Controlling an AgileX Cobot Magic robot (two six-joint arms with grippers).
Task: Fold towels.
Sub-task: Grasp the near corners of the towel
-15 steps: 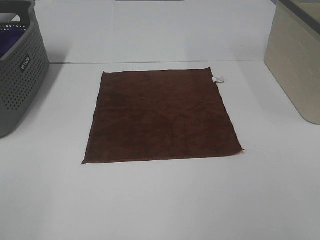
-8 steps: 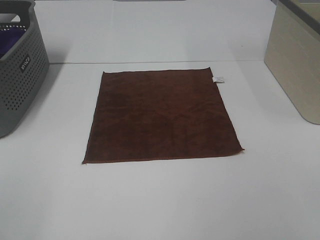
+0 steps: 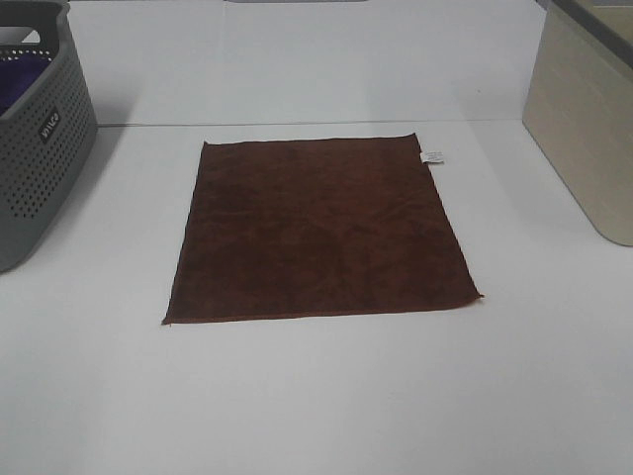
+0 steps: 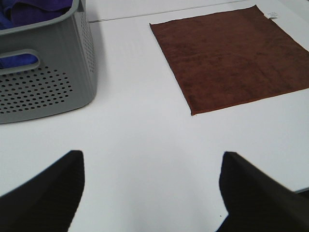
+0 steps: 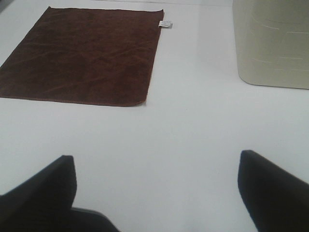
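Observation:
A dark reddish-brown towel (image 3: 318, 230) lies spread flat in the middle of the white table (image 3: 316, 396), its small white tag (image 3: 432, 156) at the far right corner. In the exterior high view neither arm shows. The left wrist view has the towel (image 4: 231, 58) well beyond my left gripper (image 4: 152, 188), whose dark fingers (image 4: 46, 198) stand wide apart with nothing between them. My right gripper (image 5: 157, 193) is likewise open and empty, its fingers (image 5: 275, 193) short of the towel (image 5: 82, 53).
A grey perforated basket (image 3: 35, 139) stands at the table's left with purple cloth (image 4: 29, 9) inside. A beige bin (image 3: 588, 119) stands at the right (image 5: 270, 41). A seam in the table runs just behind the towel.

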